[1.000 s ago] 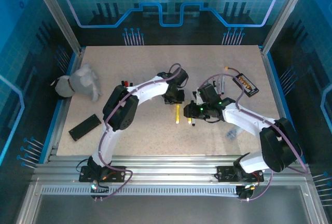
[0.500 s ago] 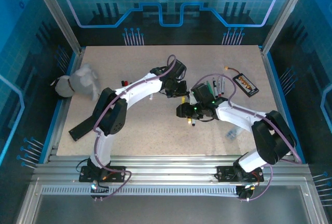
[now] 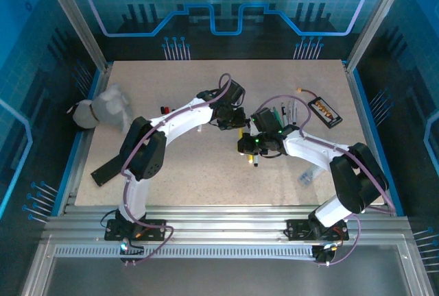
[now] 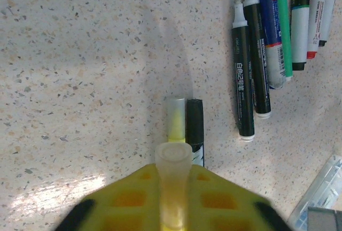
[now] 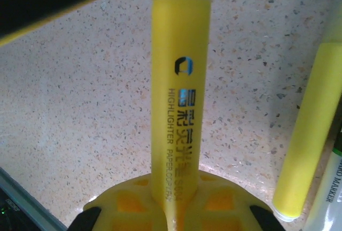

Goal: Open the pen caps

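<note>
A yellow highlighter (image 5: 181,81) is held off the table between both grippers, and in the top view it shows as a short yellow piece (image 3: 241,131). My right gripper (image 5: 181,188) (image 3: 247,141) is shut on its printed body. My left gripper (image 4: 173,175) (image 3: 234,120) is shut on its translucent pen cap (image 4: 173,159), whose round end sticks out past the fingers. The cap still sits on the body. Below on the table lie a second yellow highlighter (image 4: 176,118) (image 5: 310,135) and a black pen (image 4: 195,129). A row of capped and uncapped markers (image 4: 267,38) (image 3: 285,114) lies to the right.
A flat black device with an orange label (image 3: 324,111) lies at the back right. At the left are a grey plush toy (image 3: 103,107) and a black rectangle (image 3: 112,167). Small loose caps (image 3: 164,109) lie left of the left arm. A clear plastic piece (image 3: 306,175) lies front right.
The left gripper carried the highlighter up. The right gripper moved in towards it and closed on the highlighter's body.
</note>
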Robot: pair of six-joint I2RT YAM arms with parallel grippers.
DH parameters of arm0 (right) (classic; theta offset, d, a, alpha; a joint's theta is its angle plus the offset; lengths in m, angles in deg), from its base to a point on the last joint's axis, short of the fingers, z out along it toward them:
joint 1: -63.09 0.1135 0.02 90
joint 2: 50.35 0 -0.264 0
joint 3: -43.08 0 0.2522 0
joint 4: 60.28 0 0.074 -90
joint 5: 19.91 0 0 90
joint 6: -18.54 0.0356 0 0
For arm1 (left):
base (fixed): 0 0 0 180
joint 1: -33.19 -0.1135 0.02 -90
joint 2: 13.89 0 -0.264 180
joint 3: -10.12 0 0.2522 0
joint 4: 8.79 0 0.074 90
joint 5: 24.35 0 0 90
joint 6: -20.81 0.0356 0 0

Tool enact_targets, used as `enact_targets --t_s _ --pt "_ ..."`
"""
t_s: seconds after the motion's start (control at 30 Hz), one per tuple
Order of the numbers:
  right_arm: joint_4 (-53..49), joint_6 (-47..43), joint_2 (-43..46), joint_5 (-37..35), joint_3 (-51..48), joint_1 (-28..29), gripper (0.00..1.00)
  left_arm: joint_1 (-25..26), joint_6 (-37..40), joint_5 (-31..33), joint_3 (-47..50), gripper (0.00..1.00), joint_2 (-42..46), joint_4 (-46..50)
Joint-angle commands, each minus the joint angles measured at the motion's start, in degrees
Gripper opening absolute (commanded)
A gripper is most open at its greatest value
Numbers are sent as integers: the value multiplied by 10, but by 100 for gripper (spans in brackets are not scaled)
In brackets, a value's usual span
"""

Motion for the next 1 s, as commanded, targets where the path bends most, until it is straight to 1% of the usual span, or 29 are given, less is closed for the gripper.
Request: enact_targets --t_s 0.0,0.1,0.23,0.5,0.53,0.57,0.63,0.7,0.73,0.83,0.87,0.9,0.97 --pt "48 -9 31 19 -24 0 0 4 -9 -1 14 30 25 8" --pt "58 -8 39 26 -33 0 0 4 -9 -2 15 31 20 7" --pt "59 -9 37 30 -33 0 0 4 -10 -3 15 30 16 4" --pt "57 -11 36 41 -35 0 0 -4 -7 9 5 21 8 11" --pt "55 -11 37 42 -36 0 0 -6 -6 10 4 18 7 11" --pt "53 -11 39 43 -39 1 0 -9 -6 12 4 13 7 11" --pt "52 -10 43 47 -45 1 0 -15 -5 15 1 8 5 11" --pt "53 -7 49 53 -56 6 0 -20 -3 20 -7 0 -1 15" --pt "52 -6 52 55 -62 9 0 -22 -2 22 -13 0 -5 18" --pt "49 6 70 67 -90 29 0 -35 6 41 -42 0 -21 32" --pt "40 13 80 76 -103 43 0 -43 11 58 -57 0 -30 37" --pt "32 22 96 85 -120 67 0 -54 16 77 -78 0 -40 46" --pt "17 53 146 82 -164 127 0 -80 23 86 -134 0 -70 76"
